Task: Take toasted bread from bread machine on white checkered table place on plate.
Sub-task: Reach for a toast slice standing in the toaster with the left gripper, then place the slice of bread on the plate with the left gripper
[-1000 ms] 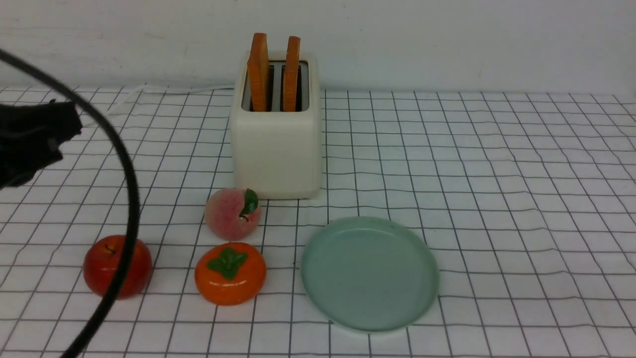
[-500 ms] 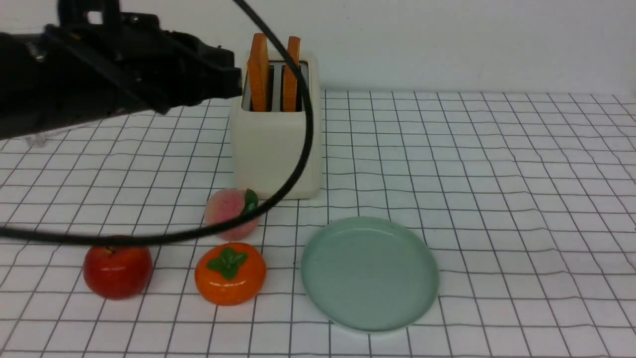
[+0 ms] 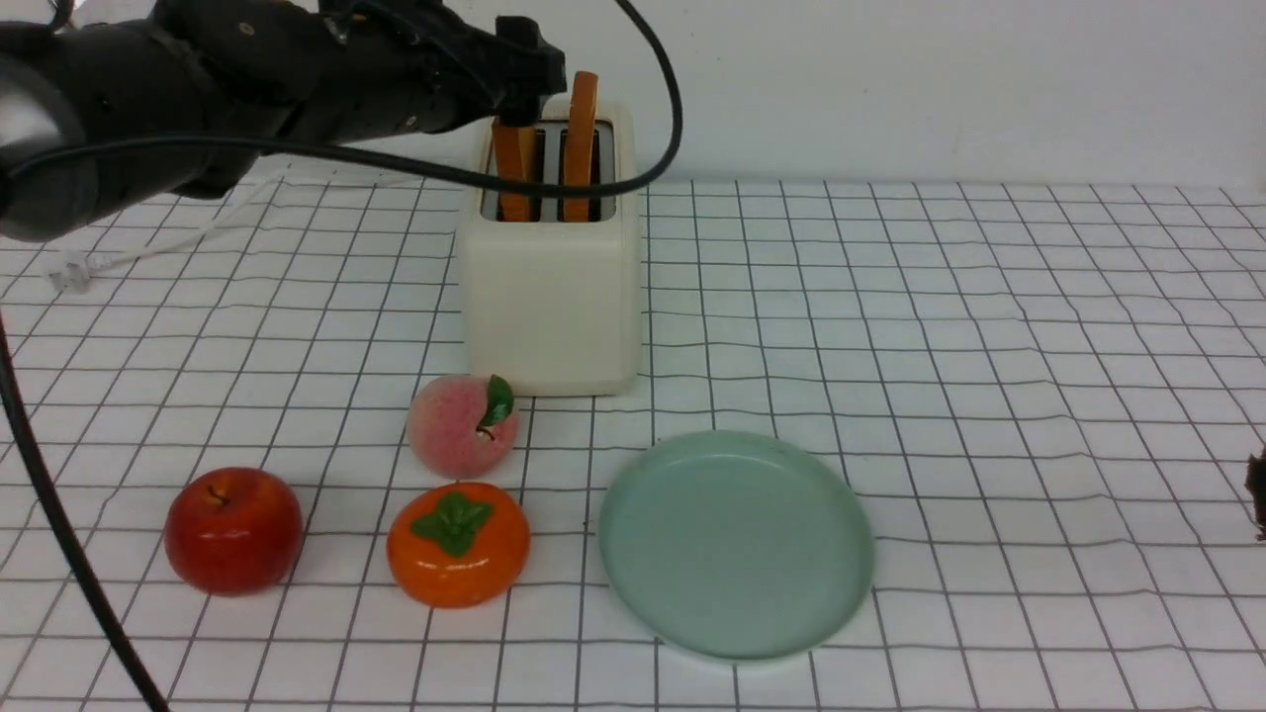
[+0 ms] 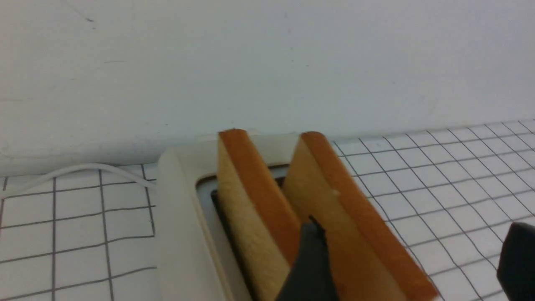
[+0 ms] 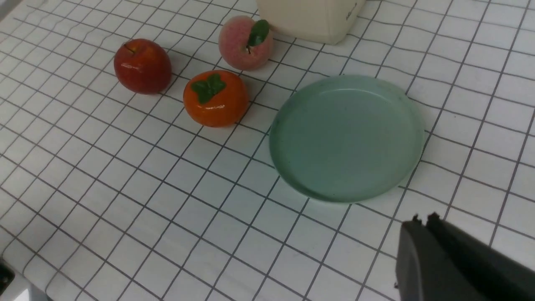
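Note:
The cream-white bread machine (image 3: 551, 287) stands at the back of the white checkered table (image 3: 989, 346). Two toast slices stand upright in its slots, the left one (image 3: 514, 163) and the right one (image 3: 581, 129). My left gripper (image 3: 539, 59) is open at the toaster's top. In the left wrist view (image 4: 413, 251) one finger (image 4: 311, 259) lies between the left slice (image 4: 250, 209) and the right slice (image 4: 355, 225), the other beyond the right slice. The empty mint-green plate (image 3: 737, 544) lies in front. My right gripper (image 5: 422, 219) is shut and empty, above the cloth near the plate (image 5: 347, 138).
A peach (image 3: 463, 425), an orange persimmon (image 3: 458, 544) and a red apple (image 3: 233, 531) sit left of the plate, in front of the toaster. The toaster's white cord (image 3: 148, 247) trails to the back left. A white wall stands close behind the toaster.
My left arm has swung in from the left edge and reached the toaster's top. A dark tip of my right gripper now shows at the right edge.

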### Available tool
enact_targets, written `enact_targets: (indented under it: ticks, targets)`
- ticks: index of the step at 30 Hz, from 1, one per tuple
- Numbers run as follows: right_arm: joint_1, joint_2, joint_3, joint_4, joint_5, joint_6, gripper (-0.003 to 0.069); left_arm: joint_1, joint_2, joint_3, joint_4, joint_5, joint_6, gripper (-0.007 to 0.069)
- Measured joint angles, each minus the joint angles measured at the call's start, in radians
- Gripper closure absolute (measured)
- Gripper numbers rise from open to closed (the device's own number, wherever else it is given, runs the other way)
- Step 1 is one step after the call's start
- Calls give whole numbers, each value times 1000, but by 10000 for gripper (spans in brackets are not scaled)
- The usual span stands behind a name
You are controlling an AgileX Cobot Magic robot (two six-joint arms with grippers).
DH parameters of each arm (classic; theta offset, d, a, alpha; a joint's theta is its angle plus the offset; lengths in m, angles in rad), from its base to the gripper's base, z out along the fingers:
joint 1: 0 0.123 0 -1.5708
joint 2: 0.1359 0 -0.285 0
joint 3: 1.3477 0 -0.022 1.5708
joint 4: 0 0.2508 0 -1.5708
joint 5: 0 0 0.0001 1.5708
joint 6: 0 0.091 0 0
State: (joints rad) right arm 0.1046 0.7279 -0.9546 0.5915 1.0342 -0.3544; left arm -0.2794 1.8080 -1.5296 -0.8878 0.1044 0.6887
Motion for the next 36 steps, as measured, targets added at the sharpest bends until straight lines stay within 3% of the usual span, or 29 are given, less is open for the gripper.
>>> enact_targets:
  ticks: [8,11,20,32,36]
  targets:
    - [1,0,0,2,0,0,645,6,124,-85,-13,-4,1,116]
    - [1,0,0,4,0,0,645,6,169,-104,-15,-41,1,189]
    - [1,0,0,4,0,0,641,6,182,-108,-16,-72,1,533]
    - [1,-1,0,4,-1,-1,634,6,9,-189,-16,-21,22,533]
    - [1,-26,0,4,-32,-1,634,6,-148,-198,-11,152,-4,533]
